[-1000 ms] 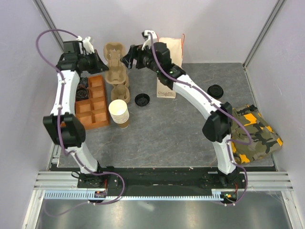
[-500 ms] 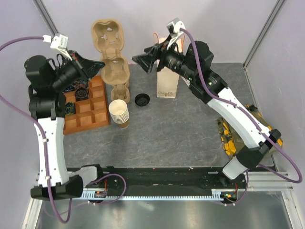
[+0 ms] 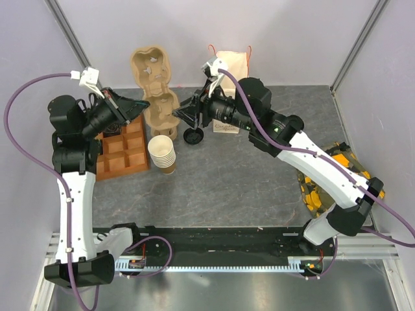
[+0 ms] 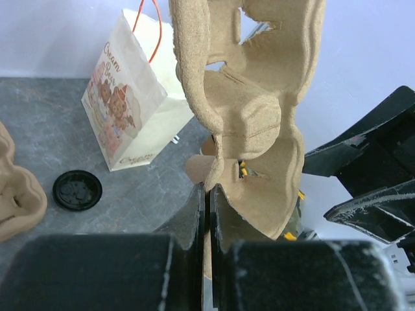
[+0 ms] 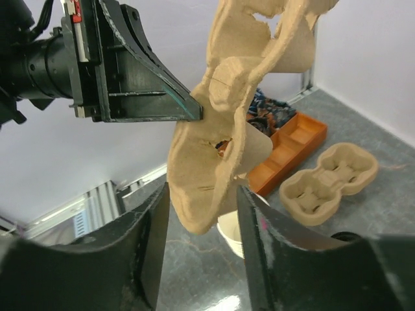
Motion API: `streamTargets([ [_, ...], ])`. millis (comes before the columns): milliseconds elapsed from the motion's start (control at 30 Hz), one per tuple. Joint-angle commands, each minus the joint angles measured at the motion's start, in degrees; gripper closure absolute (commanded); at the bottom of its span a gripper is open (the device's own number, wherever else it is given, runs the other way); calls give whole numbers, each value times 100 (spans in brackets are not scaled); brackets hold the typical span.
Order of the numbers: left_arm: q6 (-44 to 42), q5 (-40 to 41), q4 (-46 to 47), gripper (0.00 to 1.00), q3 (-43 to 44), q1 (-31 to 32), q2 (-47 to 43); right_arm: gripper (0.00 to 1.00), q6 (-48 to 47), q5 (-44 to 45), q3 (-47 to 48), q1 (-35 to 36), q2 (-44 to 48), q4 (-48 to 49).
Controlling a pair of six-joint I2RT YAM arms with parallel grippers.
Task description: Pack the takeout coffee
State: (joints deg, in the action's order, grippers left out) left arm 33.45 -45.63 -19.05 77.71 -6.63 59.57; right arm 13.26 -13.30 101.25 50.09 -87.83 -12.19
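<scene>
Top external, big to small: grey counter [image 3: 246,181], camo fabric bundle [image 3: 350,172] at its right edge, white paper bag [image 3: 232,65] at the back, pulp cup carrier [image 3: 152,71] held up in the air between the two arms, orange divided tray [image 3: 123,152] on the left, stack of lidless cups [image 3: 162,152] beside the tray, loose black lid [image 3: 193,135] flat on the counter just left of the bag.

Left jaws: closed, pinching the carrier's edge (left wrist view shows it plainly). Right jaws: apart, straddling the carrier's lower lobe; can't confirm the pads touch it.

Takeout coffee: can't find it in any view. The one lid I see shows no cup wall under it, and the right arm blocks part of the counter behind it, so the coffee may sit there.

Handling, my read: light, thin paper wall that dents easily, and a press-fit lid that could pop. Keep it upright, grip mid-wall below the lid rim, squeeze gently.

Writing: the bag reads "Creamy" over cartoon figures. The rest of the print is too small to read.
</scene>
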Motion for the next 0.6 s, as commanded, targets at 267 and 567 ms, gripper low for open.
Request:
streamTargets([
  [267, 311, -104, 674, 98, -503, 13, -561, 73, 116, 91, 220, 124, -340, -117],
  [567, -1249, -386, -1119, 34, -3, 4, -491, 100, -86, 327, 80, 124, -121, -328],
])
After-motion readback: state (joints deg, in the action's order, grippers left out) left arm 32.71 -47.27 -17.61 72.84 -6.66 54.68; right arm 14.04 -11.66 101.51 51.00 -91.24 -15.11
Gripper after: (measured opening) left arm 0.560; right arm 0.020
